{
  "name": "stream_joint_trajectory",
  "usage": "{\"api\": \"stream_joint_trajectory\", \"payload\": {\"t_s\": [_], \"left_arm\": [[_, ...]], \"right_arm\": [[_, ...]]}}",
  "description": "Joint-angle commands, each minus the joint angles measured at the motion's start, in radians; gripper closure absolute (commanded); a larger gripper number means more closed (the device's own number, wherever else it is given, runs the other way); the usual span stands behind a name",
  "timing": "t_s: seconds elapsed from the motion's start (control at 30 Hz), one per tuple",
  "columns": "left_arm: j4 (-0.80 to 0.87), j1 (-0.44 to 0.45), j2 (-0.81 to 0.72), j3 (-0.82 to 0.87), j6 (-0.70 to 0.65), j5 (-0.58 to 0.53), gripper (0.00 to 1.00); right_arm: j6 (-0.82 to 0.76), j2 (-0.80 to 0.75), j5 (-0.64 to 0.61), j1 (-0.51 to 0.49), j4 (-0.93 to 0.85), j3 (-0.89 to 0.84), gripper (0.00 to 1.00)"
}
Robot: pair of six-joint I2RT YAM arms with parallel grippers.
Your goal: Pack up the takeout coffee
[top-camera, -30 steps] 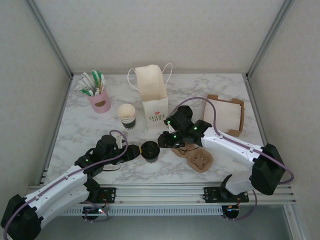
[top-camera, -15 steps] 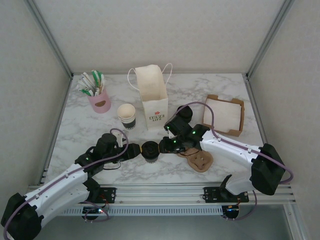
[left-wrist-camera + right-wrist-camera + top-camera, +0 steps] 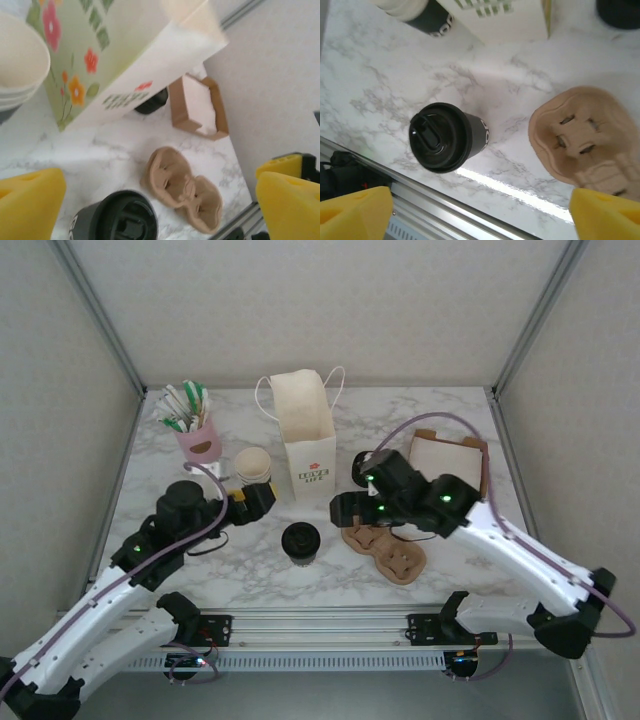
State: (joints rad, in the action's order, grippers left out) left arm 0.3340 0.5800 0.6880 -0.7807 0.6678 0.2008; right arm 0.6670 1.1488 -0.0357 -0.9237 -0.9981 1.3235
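The takeout coffee stands upright on the marble table, a dark cup with a round black lid, and nothing touches it. It also appears low in the left wrist view and left of centre in the right wrist view. My left gripper hovers to its back left, open and empty. To the cup's back right, my right gripper is open and empty too. The white paper bag stands open behind the cup.
A stack of lidless paper cups stands left of the bag. A brown pulp cup carrier lies right of the coffee. A cardboard napkin tray sits at the back right, a pink holder of straws at the back left. A squat black cylinder stands by the bag.
Both grippers have opened and drawn away from the coffee, the left up and back to the left, the right up and to the right. The cup stays in place.
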Motion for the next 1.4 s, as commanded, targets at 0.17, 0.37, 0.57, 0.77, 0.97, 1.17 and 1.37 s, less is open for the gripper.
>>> {"api": "stream_joint_trajectory", "payload": {"t_s": [0.17, 0.37, 0.57, 0.77, 0.97, 1.17, 1.37], "left_arm": [[0.187, 0.003, 0.041, -0.278, -0.129, -0.153, 0.00], [0.264, 0.003, 0.187, -0.442, -0.186, -0.239, 0.00], [0.306, -0.008, 0.384, -0.608, -0.245, -0.356, 0.00], [0.274, -0.133, 0.552, -0.734, -0.304, -0.399, 0.00], [0.169, -0.361, 0.757, -0.928, -0.303, -0.192, 0.00], [0.267, -0.467, 1.158, -1.364, -0.274, 0.128, 0.18], [0.390, -0.486, 1.557, -1.848, -0.234, 0.343, 0.47]], "right_arm": [[-0.026, -0.075, -0.178, -0.006, -0.349, 0.196, 0.01], [-0.137, -0.013, -0.123, 0.026, -0.291, 0.248, 0.01], [-0.166, 0.105, -0.089, 0.070, -0.194, 0.284, 0.01], [-0.202, 0.331, -0.131, 0.126, -0.191, 0.478, 0.01], [-0.252, 0.470, -0.136, 0.172, -0.161, 0.604, 0.01], [-0.247, 0.448, -0.116, 0.270, -0.095, 0.476, 0.01], [-0.229, 0.303, 0.005, 0.380, 0.037, 0.229, 0.01]]}}
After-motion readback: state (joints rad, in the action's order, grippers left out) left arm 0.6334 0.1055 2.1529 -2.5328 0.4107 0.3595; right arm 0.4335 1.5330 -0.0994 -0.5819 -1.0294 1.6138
